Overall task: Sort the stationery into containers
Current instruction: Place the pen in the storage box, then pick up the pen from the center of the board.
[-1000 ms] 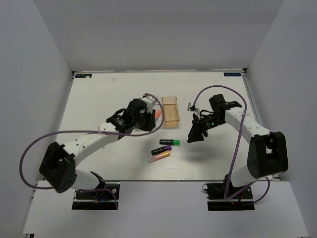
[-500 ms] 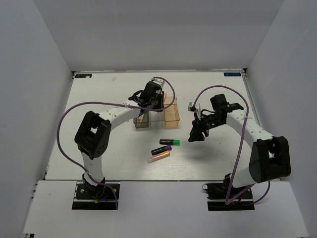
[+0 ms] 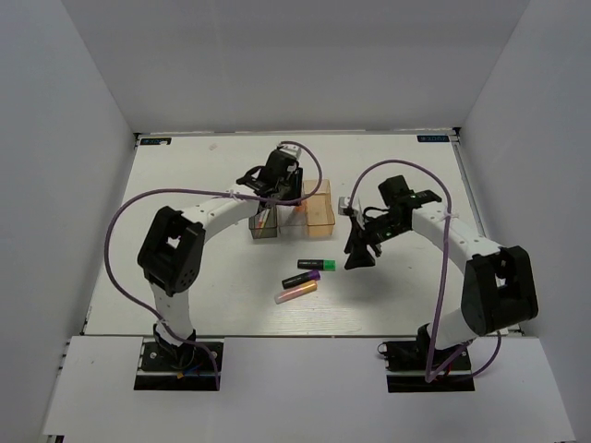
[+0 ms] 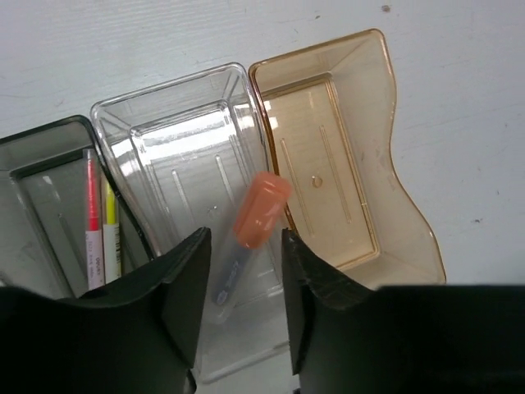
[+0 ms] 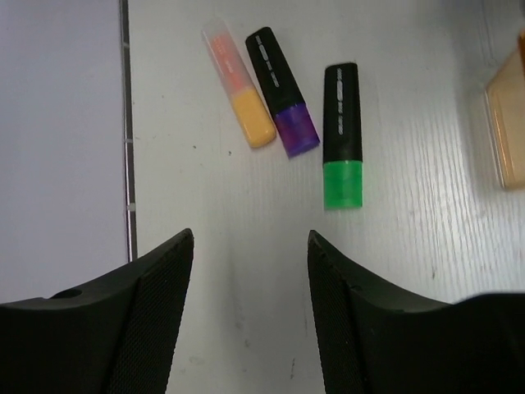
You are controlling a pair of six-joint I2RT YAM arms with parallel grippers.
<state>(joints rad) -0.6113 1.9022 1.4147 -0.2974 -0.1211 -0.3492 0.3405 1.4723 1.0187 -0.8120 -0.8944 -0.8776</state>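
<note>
While the left end effector (image 4: 244, 240) hangs over the clear box (image 4: 164, 139), its jaws stand wider than the silvery-orange tube (image 4: 250, 238) between them. I read it as open, with the tube loose and tilted above that box, orange cap toward 1 o'clock in the left wrist view. At the clear box's 9 o'clock, the dark grey box (image 4: 49, 185) holds the pink pen (image 4: 92, 205) and the pale stick (image 4: 109, 217) side by side. At its 3 o'clock, the tan-orange box (image 4: 328, 123) has nothing in it.

What matters to me for the next pick is the right end effector (image 5: 250, 238). It is open, carries nothing, and hovers over bare tabletop (image 5: 238, 189). In its own wrist view three items lie ahead of it. The green marker (image 5: 342, 135) is nearest, at about 1 o'clock. The purple marker (image 5: 283, 94) is just beside that, and the second tube (image 5: 238, 82) sits at 11 o'clock. The green marker's long axis runs 12 to 6, green end toward the fingers, so it lies square across the line on which the jaws close. I judge a short advance with a small shift toward 3 o'clock would bracket it without any wrist turn.

Seen from overhead, that marker lies at roughly 9 o'clock from the right end effector and near it. The left arm is well apart, up at the boxes, so the right arm is the nearer one.
</note>
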